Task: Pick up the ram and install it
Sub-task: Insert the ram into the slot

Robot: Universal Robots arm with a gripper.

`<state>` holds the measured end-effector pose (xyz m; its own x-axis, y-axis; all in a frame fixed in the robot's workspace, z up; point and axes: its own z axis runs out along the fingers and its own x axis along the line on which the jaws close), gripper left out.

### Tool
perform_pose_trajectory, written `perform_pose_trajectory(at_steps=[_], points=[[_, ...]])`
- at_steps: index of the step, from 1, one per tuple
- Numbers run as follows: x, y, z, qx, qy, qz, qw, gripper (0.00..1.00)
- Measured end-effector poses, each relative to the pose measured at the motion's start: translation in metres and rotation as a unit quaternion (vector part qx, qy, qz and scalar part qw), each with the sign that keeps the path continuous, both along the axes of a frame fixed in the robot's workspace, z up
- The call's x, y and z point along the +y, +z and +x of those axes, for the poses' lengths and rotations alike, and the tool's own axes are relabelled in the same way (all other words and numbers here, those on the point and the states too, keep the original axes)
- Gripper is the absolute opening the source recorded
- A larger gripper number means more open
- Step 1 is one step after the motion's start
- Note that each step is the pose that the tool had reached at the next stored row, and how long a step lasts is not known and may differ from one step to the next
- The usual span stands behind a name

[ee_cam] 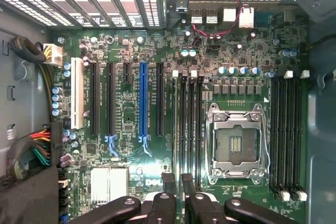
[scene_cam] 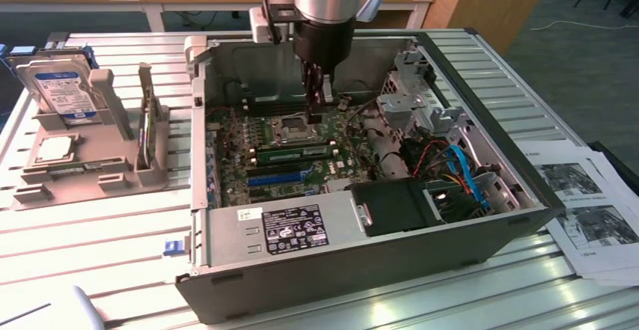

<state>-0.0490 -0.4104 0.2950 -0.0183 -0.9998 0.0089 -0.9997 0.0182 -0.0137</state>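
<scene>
Gripper (ee_cam: 178,183) is seen low inside the open PC case (scene_cam: 330,277), fingers (ee_cam: 168,184) drawn almost together with a slim gap, nothing gripped. Ram (scene_cam: 296,153) is seated lengthwise in a motherboard slot, between CPU socket (scene_cam: 295,126) and blue slot strip (scene_cam: 274,179), near the gripper tips.

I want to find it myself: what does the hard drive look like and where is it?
Find the open computer case; on the exterior view's left of it stands a grey rack. The hard drive stands on edge at its far end, the only silver box with a blue-white label.
</scene>
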Motion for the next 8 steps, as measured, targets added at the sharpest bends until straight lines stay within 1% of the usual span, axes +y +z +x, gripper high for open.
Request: perform_pose_trajectory(at_steps=[1,2,4,8], points=[[0.0000,0.0002,0.0000,0.0001,0.000,-0.0002,1.0000,0.18],[0.0000,0.0050,0.0000,0.0003,0.000,-0.0002,1.0000,0.18],[0.0000,0.0072,0.0000,0.0006,0.000,-0.0003,1.0000,0.18],[0.0000,0.0088,0.0000,0.0007,0.000,-0.0003,1.0000,0.18]])
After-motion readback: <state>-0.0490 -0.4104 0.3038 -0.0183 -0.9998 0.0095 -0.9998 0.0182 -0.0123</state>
